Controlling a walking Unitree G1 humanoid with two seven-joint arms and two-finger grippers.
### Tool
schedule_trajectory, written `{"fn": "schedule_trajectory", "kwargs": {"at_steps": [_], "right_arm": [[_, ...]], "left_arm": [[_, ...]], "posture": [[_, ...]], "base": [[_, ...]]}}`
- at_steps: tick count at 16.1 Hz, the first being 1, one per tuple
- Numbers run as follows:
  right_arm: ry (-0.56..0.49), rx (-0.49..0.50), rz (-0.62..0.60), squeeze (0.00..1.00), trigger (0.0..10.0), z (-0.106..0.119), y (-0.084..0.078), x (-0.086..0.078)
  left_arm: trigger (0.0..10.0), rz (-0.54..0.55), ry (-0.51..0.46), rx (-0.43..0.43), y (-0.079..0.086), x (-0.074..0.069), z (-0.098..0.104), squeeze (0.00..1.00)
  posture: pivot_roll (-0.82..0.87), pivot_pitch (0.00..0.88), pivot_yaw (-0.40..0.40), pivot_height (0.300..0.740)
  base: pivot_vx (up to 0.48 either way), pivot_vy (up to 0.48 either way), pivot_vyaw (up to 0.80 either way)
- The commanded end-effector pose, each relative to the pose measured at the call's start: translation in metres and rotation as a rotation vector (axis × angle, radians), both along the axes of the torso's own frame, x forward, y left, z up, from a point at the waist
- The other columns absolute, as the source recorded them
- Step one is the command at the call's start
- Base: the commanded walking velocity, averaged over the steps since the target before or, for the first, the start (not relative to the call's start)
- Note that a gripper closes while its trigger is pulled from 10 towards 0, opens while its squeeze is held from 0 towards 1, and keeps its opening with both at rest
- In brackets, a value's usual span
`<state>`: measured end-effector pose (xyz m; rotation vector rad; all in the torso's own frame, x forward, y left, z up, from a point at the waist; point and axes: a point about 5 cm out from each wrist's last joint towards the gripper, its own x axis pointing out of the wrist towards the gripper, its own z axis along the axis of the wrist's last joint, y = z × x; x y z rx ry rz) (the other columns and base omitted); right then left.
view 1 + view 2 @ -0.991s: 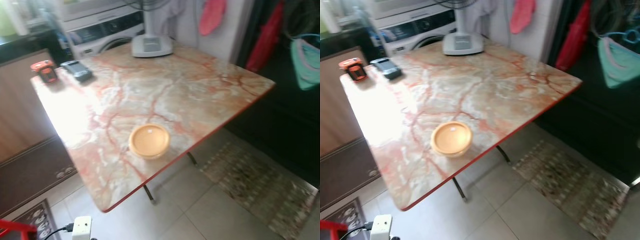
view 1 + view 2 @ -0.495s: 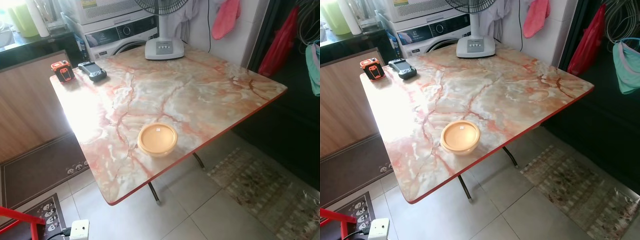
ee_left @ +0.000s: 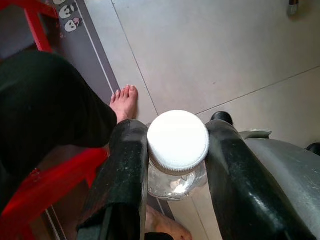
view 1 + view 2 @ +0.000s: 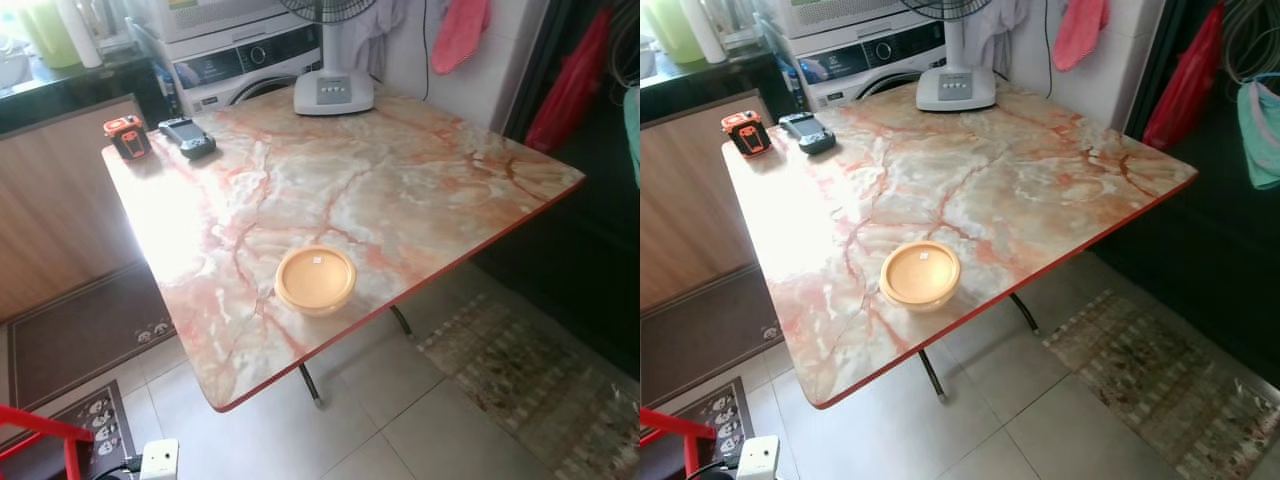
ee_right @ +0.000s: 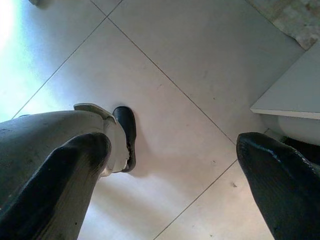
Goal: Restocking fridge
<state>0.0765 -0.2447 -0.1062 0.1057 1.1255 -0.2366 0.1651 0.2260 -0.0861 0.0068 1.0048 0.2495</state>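
Writing is too small to read; left gripper (image 3: pixel 177 165) clamps a white-capped bottle (image 3: pixel 178 145) above floor tiles; right gripper (image 5: pixel 175 165) gapes wide; orange bowl (image 4: pixel 315 279) sits near the marble table (image 4: pixel 420 190) edge.

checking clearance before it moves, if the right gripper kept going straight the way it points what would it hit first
Probably the tiled floor. The right gripper points down at it with open fingers and nothing between. The robot's own foot lies off to one side of that line, though depth is hard to judge.
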Motion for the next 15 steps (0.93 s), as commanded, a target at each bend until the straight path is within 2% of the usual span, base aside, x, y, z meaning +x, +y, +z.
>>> {"fn": "schedule_trajectory", "kwargs": {"at_steps": [1, 8, 15], "right_arm": [[0.006, 0.006, -0.005, 0.00, 10.0, -0.0012, 0.0022, -0.0031], [0.008, 0.004, -0.006, 0.00, 10.0, -0.0011, 0.0017, -0.0035], [0.008, -0.008, -0.052, 0.00, 10.0, -0.0013, 0.0001, -0.0061]], "left_arm": [[10.0, 0.018, 0.027, -0.008, 0.0018, -0.0052, -0.0021, 0.00], [10.0, 0.022, 0.014, -0.016, -0.0015, -0.0012, -0.0012, 0.00], [10.0, -0.007, 0.030, -0.016, -0.0038, -0.0014, -0.0020, 0.00]], "posture": [[-0.04, 0.000, 0.079, 0.740], [-0.04, 0.000, 0.076, 0.740], [-0.05, 0.000, 0.082, 0.740]], "base": [[-0.244, 0.000, 0.00], [-0.271, 0.000, 0.00], [0.000, 0.000, 0.00]]}}
